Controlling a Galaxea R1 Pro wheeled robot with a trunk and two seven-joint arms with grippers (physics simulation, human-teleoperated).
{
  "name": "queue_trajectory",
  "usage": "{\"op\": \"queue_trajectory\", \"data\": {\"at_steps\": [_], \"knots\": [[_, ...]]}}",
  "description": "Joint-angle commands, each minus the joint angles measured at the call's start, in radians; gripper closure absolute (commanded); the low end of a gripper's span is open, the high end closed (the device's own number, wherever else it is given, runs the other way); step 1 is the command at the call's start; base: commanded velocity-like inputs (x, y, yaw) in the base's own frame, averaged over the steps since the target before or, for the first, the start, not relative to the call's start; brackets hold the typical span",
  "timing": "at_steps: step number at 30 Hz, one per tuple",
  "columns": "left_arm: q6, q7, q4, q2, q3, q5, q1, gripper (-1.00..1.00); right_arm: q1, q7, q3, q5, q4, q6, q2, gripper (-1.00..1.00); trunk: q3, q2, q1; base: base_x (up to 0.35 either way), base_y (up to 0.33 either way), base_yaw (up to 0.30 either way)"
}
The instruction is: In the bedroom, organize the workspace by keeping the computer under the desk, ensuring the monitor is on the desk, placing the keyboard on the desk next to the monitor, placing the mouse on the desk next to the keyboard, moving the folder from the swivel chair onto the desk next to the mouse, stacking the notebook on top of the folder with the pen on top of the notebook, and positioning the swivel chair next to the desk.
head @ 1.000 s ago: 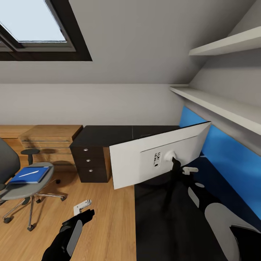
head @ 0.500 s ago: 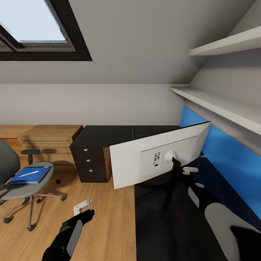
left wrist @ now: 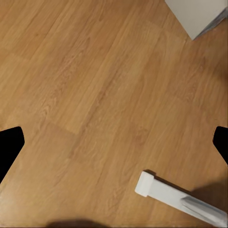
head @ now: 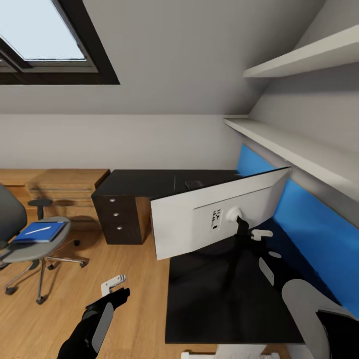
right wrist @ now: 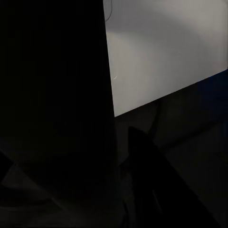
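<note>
View's shifted, so base moved: bench (head: 224, 299) near edge now shows, monitor (head: 199, 224) tilted above it w/ right end effector (head: 244, 230) apparently clamped on its neck, left end effector (head: 113, 286) fingers apart; placing's next, prob.

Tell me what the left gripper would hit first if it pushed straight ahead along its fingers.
Most likely the wooden floor. The left wrist view looks along the fingers onto bare planks, with only a white leg off to one side. In the head view the left gripper hangs over open floor beside the desk; depth is uncertain.
</note>
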Motion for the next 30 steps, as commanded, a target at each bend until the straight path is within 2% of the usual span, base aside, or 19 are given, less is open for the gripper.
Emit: {"op": "queue_trajectory", "data": {"at_steps": [1, 10, 24, 30], "knots": [[0.004, 0.006, -0.002, -0.001, 0.002, 0.011, 0.000, -1.00, -0.001, 0.007, -0.012, -0.002, 0.001, -0.002, 0.000, 1.00, -0.002, -0.002, 0.000, -0.191, -0.245, 0.000], [0.005, 0.006, -0.002, -0.001, 0.002, 0.009, 0.000, -1.00, -0.001, 0.007, -0.012, -0.002, 0.001, -0.002, 0.000, 1.00, -0.002, -0.002, 0.000, -0.039, -0.227, 0.000], [0.006, 0.006, -0.002, -0.001, 0.002, 0.008, -0.001, -1.00, -0.001, 0.007, -0.012, -0.002, 0.001, -0.002, 0.000, 1.00, -0.002, -0.002, 0.000, 0.002, -0.010, 0.000], [0.005, 0.006, -0.002, -0.001, 0.002, 0.008, -0.001, -1.00, -0.001, 0.007, -0.012, -0.002, 0.001, -0.002, 0.000, 1.00, -0.002, -0.002, 0.000, 0.195, 0.112, 0.000]]}}
